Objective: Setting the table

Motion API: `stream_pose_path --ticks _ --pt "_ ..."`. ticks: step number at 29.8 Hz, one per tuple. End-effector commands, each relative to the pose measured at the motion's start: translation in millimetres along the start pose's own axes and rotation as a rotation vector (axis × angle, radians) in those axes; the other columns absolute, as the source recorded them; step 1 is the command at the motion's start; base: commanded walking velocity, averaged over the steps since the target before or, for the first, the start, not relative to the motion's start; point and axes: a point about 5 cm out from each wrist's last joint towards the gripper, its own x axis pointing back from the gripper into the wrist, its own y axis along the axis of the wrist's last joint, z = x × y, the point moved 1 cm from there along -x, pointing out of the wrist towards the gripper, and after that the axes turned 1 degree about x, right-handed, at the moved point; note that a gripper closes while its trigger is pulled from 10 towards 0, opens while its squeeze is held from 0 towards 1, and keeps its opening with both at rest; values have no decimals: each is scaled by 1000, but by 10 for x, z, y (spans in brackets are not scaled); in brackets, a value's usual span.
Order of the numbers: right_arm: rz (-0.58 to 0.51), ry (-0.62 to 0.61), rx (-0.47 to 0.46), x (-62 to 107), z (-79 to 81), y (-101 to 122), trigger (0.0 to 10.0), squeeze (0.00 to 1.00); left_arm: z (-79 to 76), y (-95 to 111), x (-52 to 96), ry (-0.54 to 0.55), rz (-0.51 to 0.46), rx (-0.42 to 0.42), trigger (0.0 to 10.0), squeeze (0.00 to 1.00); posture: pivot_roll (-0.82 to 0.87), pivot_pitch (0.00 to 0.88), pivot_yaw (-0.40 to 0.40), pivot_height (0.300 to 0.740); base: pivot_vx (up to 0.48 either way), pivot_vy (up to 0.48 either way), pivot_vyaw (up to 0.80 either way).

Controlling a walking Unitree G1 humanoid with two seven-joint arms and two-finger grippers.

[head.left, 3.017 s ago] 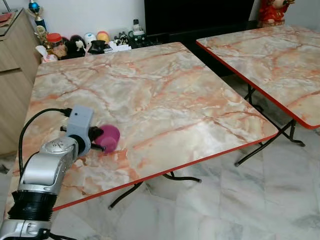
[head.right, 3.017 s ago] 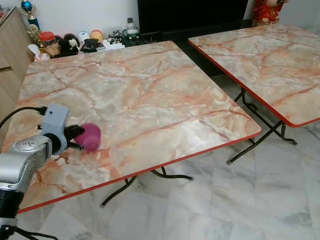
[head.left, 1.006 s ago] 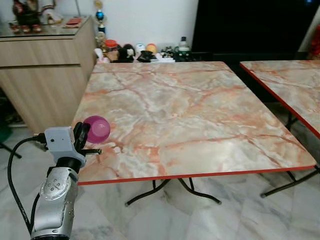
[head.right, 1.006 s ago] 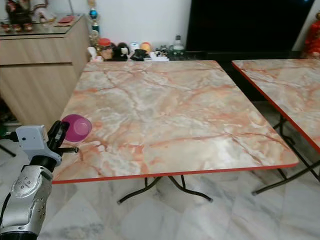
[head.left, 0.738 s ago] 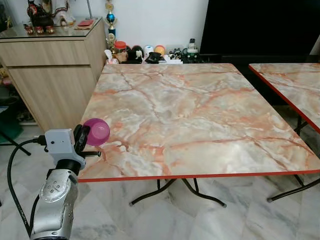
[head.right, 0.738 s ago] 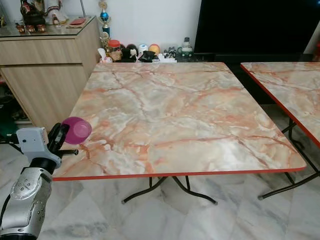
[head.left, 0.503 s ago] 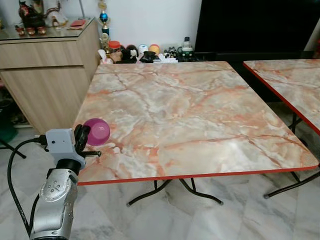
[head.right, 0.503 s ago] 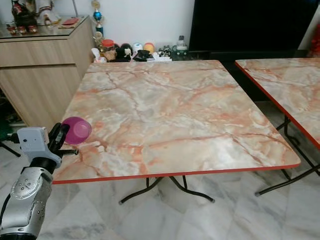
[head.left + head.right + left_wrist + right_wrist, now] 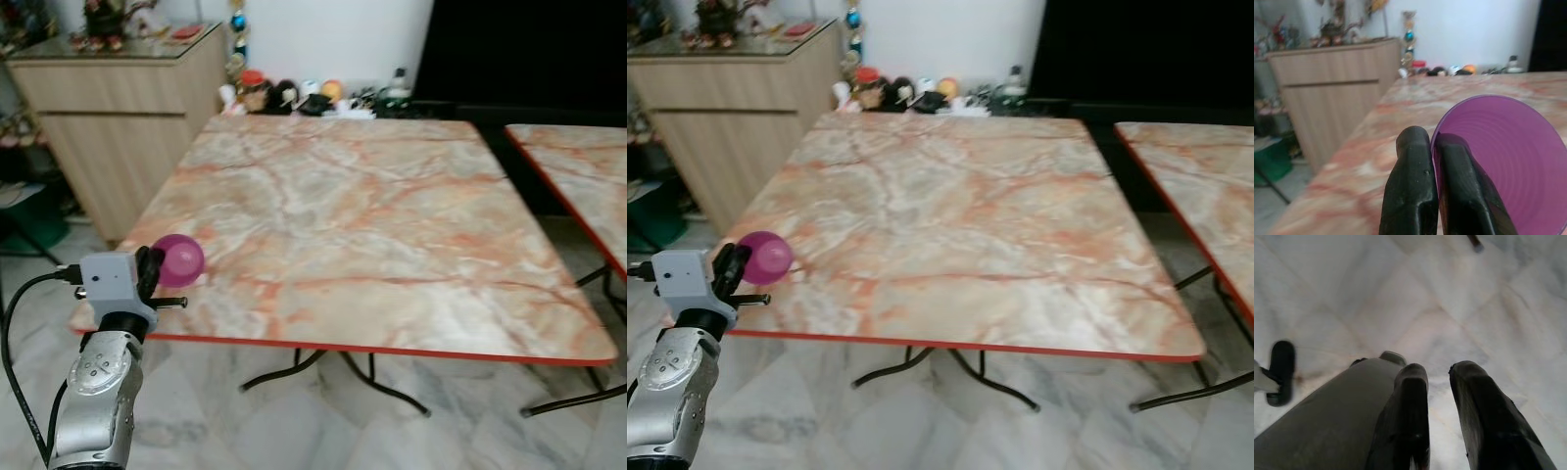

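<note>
A small purple bowl [image 9: 179, 260] is held sideways just above the near left corner of the marble table [image 9: 372, 225]. My left gripper [image 9: 157, 271] is shut on its rim. In the left wrist view one finger [image 9: 1411, 186] lies outside the purple bowl [image 9: 1503, 161] and the other presses inside it. My right gripper [image 9: 1437, 382] hangs idle over the tiled floor, its fingers [image 9: 1409, 416] a little apart with nothing between them.
The table has a red edge and folding black legs. A second marble table [image 9: 578, 166] stands to the right, with a gap between. A wooden cabinet [image 9: 118, 108] is at the left. Small ornaments [image 9: 304, 96] line a low stand behind the table's far edge.
The camera has shifted, so the whole scene sits differently. The purple bowl stays in my left gripper near the table's left corner.
</note>
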Motion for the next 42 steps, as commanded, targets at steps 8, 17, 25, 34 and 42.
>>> stream_pose_path --ticks 8,17,25,34,42 --pt "27 -11 -14 16 -46 -72 10000 0 -29 -1 -17 -4 6 3 10000 0 61 95 -18 740 0 -456 0" --pt "20 -2 16 13 -49 -52 10000 0 -7 28 -39 4 -2 1 10000 0 56 104 -20 740 0 -454 0" --pt "22 -8 7 12 -56 -51 10000 0 10 35 -36 10 -4 0 10000 0 56 106 -23 740 0 -453 390" --pt "22 -10 0 12 -59 -51 10000 0 13 34 -36 11 -3 -2 10000 0 55 105 -23 740 0 -451 0" --pt "23 -9 -2 12 -56 -53 10000 0 -7 56 -44 -5 -13 -3 10000 0 53 96 -21 740 0 -451 0"
